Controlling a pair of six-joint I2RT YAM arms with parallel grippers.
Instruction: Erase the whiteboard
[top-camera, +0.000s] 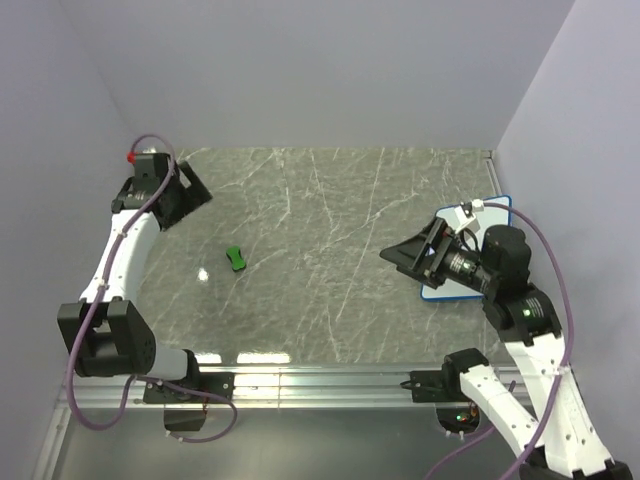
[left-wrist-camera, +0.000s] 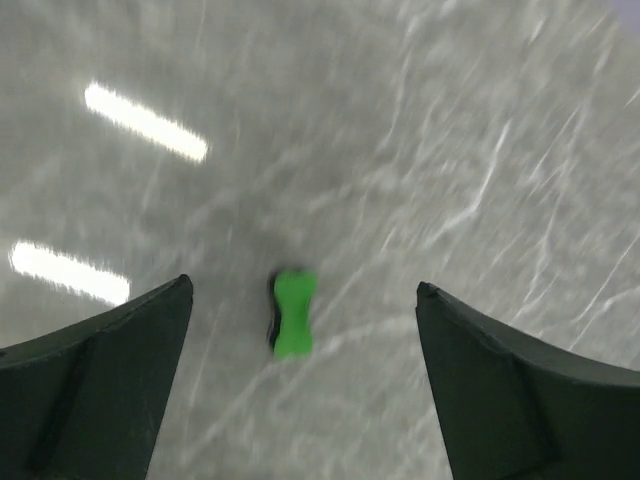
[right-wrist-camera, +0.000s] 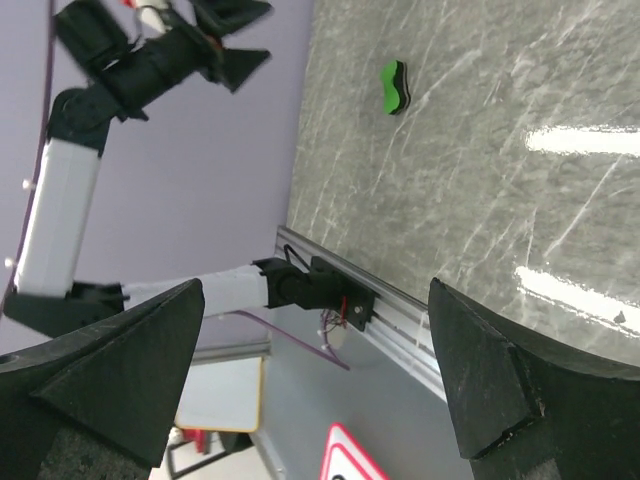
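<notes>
- whiteboard (top-camera: 495, 213): lies flat against the right edge of the tabletop (top-camera: 330, 300), about midway between the far and near edges. Blue frame, and the exposed parts are plain white.
- The right arm's wrist sits over the board's middle and hides most of it. Can't tell if it carries any marks.
- right gripper (top-camera: 410, 240) (right-wrist-camera: 316, 285): just off the board's left side and pointing left across the tabletop. The 2 fingers are spread wide with nothing between them. It is well above the surface.
- small green block (top-camera: 235, 259) (left-wrist-camera: 293, 313) (right-wrist-camera: 395, 87): waisted shape with a dark bottom layer. It lies in the left half of the tabletop, well apart from the board.
- left gripper (top-camera: 198, 183) (left-wrist-camera: 305, 285): raised near the far-left corner, fingers spread wide and holding nothing. In its wrist view the green block sits between the 2 fingers, down on the surface.
- aluminium rail (top-camera: 330, 385): runs along the near edge between the 2 arm bases.
</notes>
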